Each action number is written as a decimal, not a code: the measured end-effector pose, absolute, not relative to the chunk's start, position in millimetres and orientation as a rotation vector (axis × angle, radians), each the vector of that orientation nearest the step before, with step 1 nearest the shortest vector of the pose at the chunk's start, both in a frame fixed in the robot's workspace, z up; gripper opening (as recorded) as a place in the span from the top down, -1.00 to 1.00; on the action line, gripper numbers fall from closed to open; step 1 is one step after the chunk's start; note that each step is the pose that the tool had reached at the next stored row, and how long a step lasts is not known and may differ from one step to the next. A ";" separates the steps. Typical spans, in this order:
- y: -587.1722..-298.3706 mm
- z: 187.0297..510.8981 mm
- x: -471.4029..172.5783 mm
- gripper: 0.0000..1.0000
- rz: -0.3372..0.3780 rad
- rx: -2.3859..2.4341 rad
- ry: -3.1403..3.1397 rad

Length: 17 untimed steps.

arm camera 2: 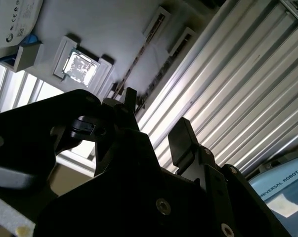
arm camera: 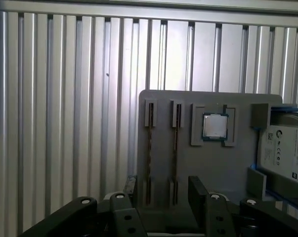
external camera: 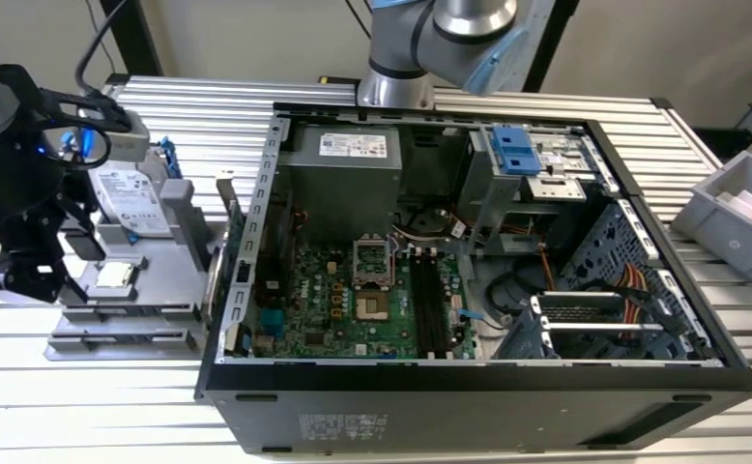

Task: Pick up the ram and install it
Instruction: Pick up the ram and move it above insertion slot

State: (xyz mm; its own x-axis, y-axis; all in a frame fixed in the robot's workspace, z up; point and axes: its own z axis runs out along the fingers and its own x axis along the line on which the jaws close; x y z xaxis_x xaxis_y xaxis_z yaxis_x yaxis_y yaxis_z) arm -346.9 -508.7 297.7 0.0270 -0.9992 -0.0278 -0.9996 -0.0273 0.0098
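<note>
The claw [arm camera: 163, 185] is seen spread in both wrist views, its two dark fingers [arm camera: 130, 183] set apart with nothing pinched between them. Just beyond the fingertips a grey holder [arm camera: 223, 163] is laid on the ribbed metal counter [arm camera: 64, 123]. The ram [arm camera: 149, 148] is found standing on edge in one of the holder's two narrow grooves, with a second stick [arm camera: 176, 148] of the same kind in the groove beside it. In the first wrist view both are lined up between the fingers, and their long axis runs straight away from the claw, so the broad faces are turned toward the finger pads. No contact is seen, and which of the two is aimed at cannot be told. A square silver chip [arm camera: 215, 127] and a hard drive [arm camera: 287, 153] are set further along the holder. In the exterior view the holder is placed at the left of the frame, right beside the open computer case [external camera: 479, 406], whose long black slots [external camera: 430, 304] appear unfilled.
</note>
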 end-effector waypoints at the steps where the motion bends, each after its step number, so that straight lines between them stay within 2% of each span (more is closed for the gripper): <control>1: -509.4 297.1 -346.9 -1.00 0.042 -2.242 2.182; 17: -511.2 286.6 -346.8 -1.00 0.040 -2.244 2.184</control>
